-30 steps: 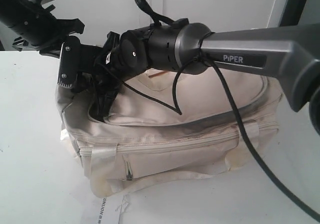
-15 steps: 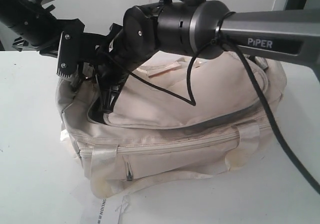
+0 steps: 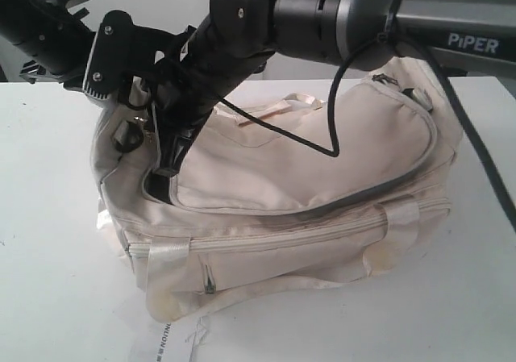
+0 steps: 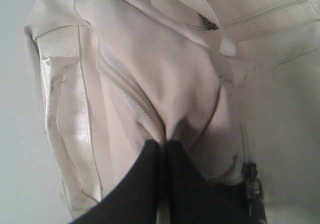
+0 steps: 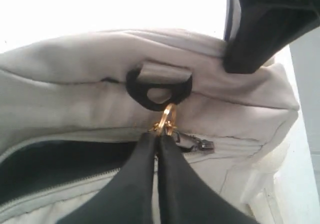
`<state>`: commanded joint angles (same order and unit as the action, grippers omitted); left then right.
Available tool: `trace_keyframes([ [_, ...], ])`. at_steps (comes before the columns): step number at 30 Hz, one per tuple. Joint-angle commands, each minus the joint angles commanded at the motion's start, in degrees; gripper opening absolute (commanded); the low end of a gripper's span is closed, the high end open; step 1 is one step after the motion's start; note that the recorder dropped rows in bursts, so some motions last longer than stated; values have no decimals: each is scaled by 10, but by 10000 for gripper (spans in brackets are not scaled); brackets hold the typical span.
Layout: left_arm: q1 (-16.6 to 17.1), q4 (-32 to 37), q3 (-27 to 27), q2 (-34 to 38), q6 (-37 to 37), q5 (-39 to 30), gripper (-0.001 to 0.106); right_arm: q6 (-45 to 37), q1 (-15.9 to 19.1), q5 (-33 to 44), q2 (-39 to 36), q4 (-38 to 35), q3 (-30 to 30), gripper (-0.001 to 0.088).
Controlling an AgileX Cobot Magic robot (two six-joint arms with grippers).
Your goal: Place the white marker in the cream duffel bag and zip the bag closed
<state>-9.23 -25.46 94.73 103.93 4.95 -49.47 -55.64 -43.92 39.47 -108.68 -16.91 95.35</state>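
The right gripper point(image 5: 159, 134) has its two black fingers point(image 5: 180, 189) squeezed flat together on the little gold zip pull point(image 5: 168, 118) of the cream duffel bag point(image 3: 371, 144). There's no gap between the fingers at all, and the ring of the pull pokes out right at their tips. Just past the tips a black D-ring point(image 5: 158, 92) hangs from a cream fabric loop, touching the gold ring or close to it, hard to say which. Alongside the fingers the zip gapes and you can see the dark lining point(image 5: 55, 159).

The left gripper point(image 4: 162, 143) is clamped too, pinching a fold of the bag's cream fabric right next to a run of zip teeth point(image 4: 135, 102). A satin strap point(image 4: 60, 109) runs along one side of it, clear of the tips, and a dark metal fitting point(image 4: 252, 184) sits close by on the other side.

From the exterior view both grippers are bunched up near each other at the same end of the bag, with the right arm point(image 3: 363, 7) reaching over the top to get there. The bag sits on the white table point(image 3: 48, 217), and the top flap's zip is open along the front curve leading away from the grippers. A printed paper tag point(image 3: 165, 338) lies on the table by the bag's front bottom edge, well away from both grippers.

The white marker doesn't show in any view, so there's no telling where it is.
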Motion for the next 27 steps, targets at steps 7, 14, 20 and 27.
trace_keyframes([
  [7, 28, -3, 0, 0, -2, -1, 0, -21, 0, 48, 2, -17, -1, 0],
  [14, 34, -6, 0, 0, -1, -1, 0, -58, 0, 84, 2, -42, -1, 0],
  [20, 34, -6, 0, 0, -1, 3, 0, -57, 0, 119, 2, -47, -1, 0],
  [27, 34, -6, 0, 0, -1, 13, 0, -58, 0, 136, 5, -57, -1, 0],
])
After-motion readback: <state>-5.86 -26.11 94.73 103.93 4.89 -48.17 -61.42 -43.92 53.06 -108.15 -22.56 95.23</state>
